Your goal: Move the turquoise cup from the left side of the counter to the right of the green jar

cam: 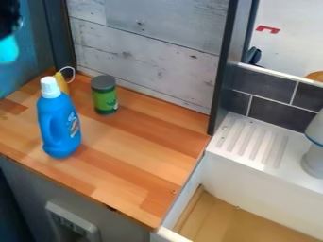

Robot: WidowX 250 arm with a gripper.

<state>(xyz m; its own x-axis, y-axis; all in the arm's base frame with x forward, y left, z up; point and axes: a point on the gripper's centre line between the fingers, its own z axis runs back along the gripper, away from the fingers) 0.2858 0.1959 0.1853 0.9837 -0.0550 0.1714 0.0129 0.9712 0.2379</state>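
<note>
- Your tool (9,20) is at the top-left edge of view, cut off; it's not released, but can't tell if it's clenched or grasping smth.
- Cyan shape (8,48) right below tool, also cut off; you can't make out what it is or if it's held.
- Blue bottle (56,125) w/ white cap (49,87) stands upright on the desk (135,163), lower & to the right of your tool in view.
- Prob. stiff-ish, slick plastic, heavy if full; level inside hidden. Take it round the upper body under the cap, or by what looks like a moulded grip.
- Yellow thing (62,82) w/ white loop: just behind bottle, partly hidden, so shape unclear; prob. light.
- Green jar (105,100) w/ dark lid: upright, farther right of your tool; likely rigid, best pinched mid-body. Its far side's hidden from you.
</note>
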